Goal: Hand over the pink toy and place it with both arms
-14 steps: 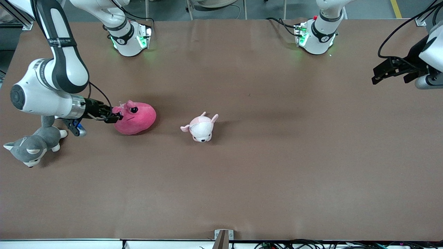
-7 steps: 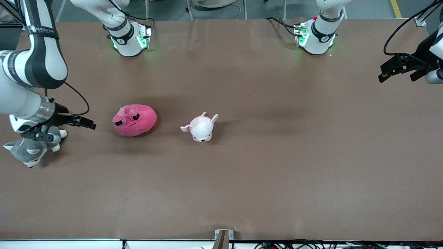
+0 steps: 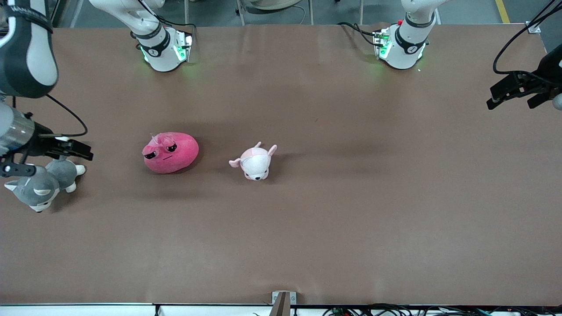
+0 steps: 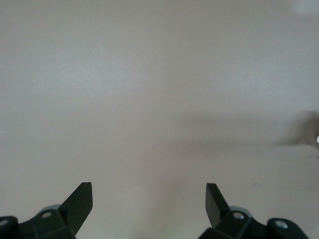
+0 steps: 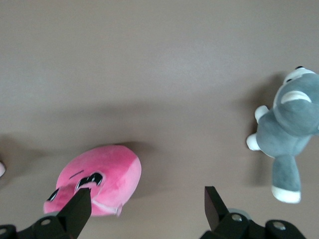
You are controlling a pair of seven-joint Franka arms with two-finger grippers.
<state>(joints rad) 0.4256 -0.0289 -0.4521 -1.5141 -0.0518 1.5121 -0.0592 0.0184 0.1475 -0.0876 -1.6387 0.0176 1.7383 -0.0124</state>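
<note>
The hot-pink blob toy [image 3: 170,152] with sleepy black eyes lies on the brown table, free of both grippers. It also shows in the right wrist view [image 5: 99,178]. My right gripper [image 3: 81,151] is open and empty, up in the air at the right arm's end of the table, over the spot between the pink toy and a grey plush. My left gripper [image 3: 505,93] is open and empty over the bare table at the left arm's end; its wrist view shows only bare table between its fingers [image 4: 79,201].
A pale pink-and-white puppy plush [image 3: 254,162] lies beside the pink toy, toward the left arm's end. A grey-and-white wolf plush [image 3: 41,186] lies at the right arm's end, also in the right wrist view [image 5: 291,124]. Both arm bases [image 3: 164,46] stand along the table's top edge.
My right gripper let go of the pink toy and drew back toward the right arm's end of the table. The toy settled face-forward. My left gripper drifted outward and up.
</note>
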